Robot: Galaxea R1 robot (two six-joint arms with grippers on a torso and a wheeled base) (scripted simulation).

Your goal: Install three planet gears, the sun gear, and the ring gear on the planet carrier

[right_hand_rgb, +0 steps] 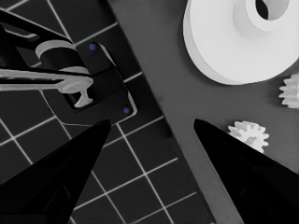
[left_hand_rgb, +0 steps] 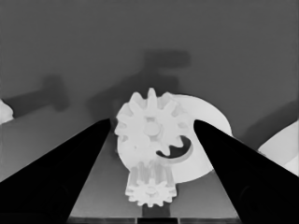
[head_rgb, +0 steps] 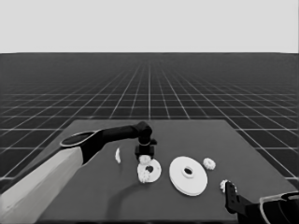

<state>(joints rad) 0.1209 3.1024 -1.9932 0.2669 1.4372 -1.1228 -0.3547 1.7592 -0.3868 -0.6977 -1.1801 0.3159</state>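
Thin white piece (head_rgb: 117, 155): on the table, left of the working pincer.
Left gripper (head_rgb: 145, 157): fingers apart, empty, directly above the smaller round part (head_rgb: 154, 171).
Gears (left_hand_rgb: 152, 127): two on that part, between the fingers.
Risk: descending fingers could nudge a seated gear.
Larger round part (head_rgb: 188, 175): right.
Right gripper (head_rgb: 229, 196): parked, apart.

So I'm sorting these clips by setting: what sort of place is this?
Likely a simulated assembly bench, not a real room: a dark table stands on an endless grid floor, and loose white gear parts, including the larger round part, lie on the table.
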